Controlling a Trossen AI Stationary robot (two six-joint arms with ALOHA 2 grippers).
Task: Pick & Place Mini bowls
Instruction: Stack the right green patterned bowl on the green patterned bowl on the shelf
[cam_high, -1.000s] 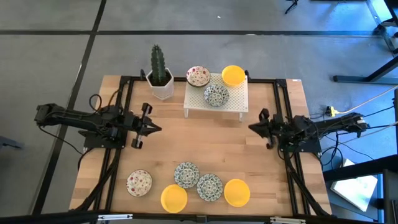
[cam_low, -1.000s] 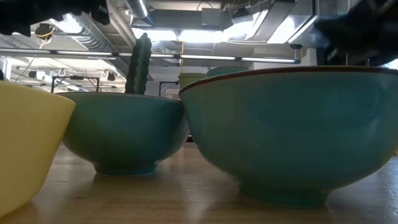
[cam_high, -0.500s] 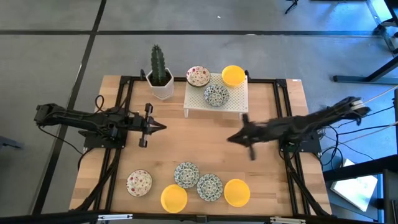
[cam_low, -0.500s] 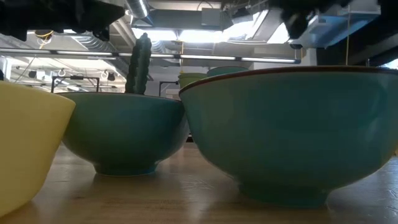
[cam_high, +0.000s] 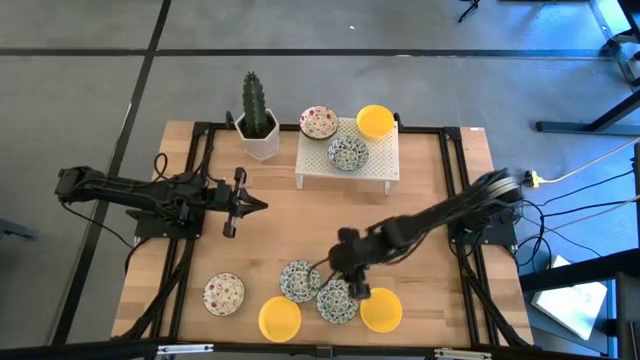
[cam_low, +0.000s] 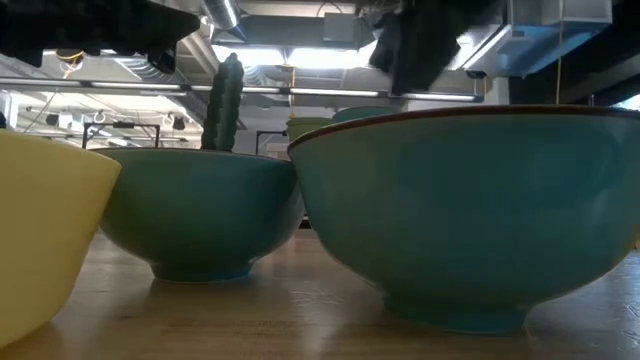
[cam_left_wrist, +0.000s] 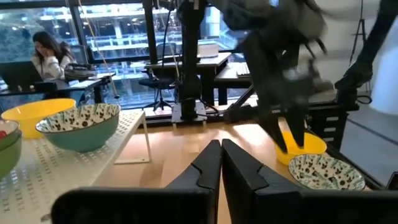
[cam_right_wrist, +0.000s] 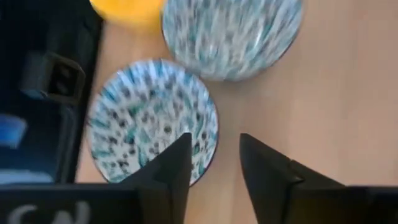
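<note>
Five mini bowls stand near the table's front edge: a red-speckled one (cam_high: 223, 294), a yellow one (cam_high: 279, 318), two blue-green ones (cam_high: 300, 280) (cam_high: 337, 300) and a second yellow one (cam_high: 380, 310). My right gripper (cam_high: 357, 290) hangs open above the far rim of the right-hand blue-green bowl (cam_right_wrist: 152, 118), slanting down. In the right wrist view its fingers (cam_right_wrist: 214, 149) stand by that bowl's rim and touch nothing. Three more bowls sit on the white rack (cam_high: 385, 165). My left gripper (cam_high: 245, 205) waits shut at the table's left, pointing level (cam_left_wrist: 221, 155).
A cactus in a white pot (cam_high: 259, 135) stands left of the rack at the far edge. Black frame rails (cam_high: 455, 160) run along the table's sides. Bare wood (cam_high: 300, 220) lies between the rack and the front bowls. A person sits at a desk beyond the table (cam_left_wrist: 46, 53).
My right gripper has swung from the table's right edge across to the near middle, over the front row of bowls, and has tipped from level to slanting down. The bowls have stayed where they were.
</note>
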